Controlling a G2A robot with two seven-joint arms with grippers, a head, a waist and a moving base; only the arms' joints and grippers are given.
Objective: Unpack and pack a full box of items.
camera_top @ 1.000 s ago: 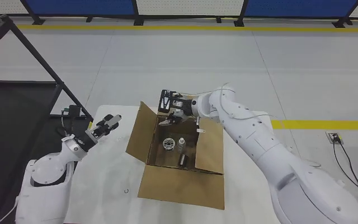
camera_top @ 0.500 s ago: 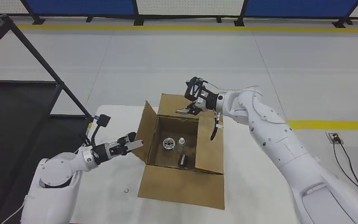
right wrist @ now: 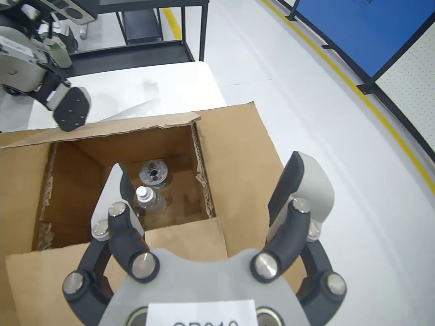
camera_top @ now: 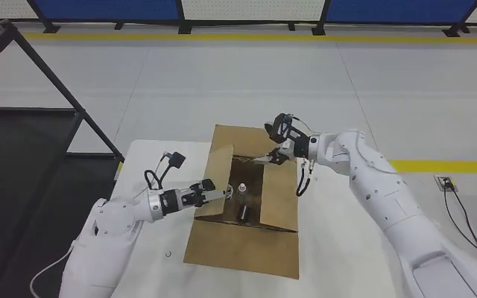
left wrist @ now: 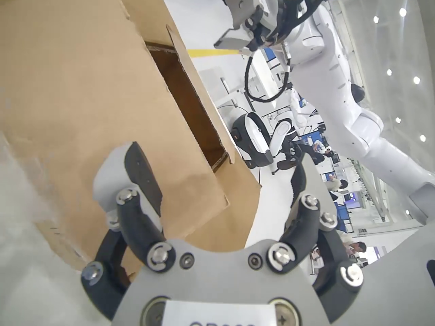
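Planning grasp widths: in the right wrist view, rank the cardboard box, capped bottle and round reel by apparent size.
Largest: cardboard box. Then capped bottle and round reel: alike from above, unranked.

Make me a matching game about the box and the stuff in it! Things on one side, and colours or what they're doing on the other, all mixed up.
Things:
1 box
2 bottle
3 round metal part
4 left gripper

Clues:
A white cap
B jaws apart, at a flap
C brown cardboard
D grey, with holes in it

Pairs: 1-C, 2-A, 3-D, 4-B
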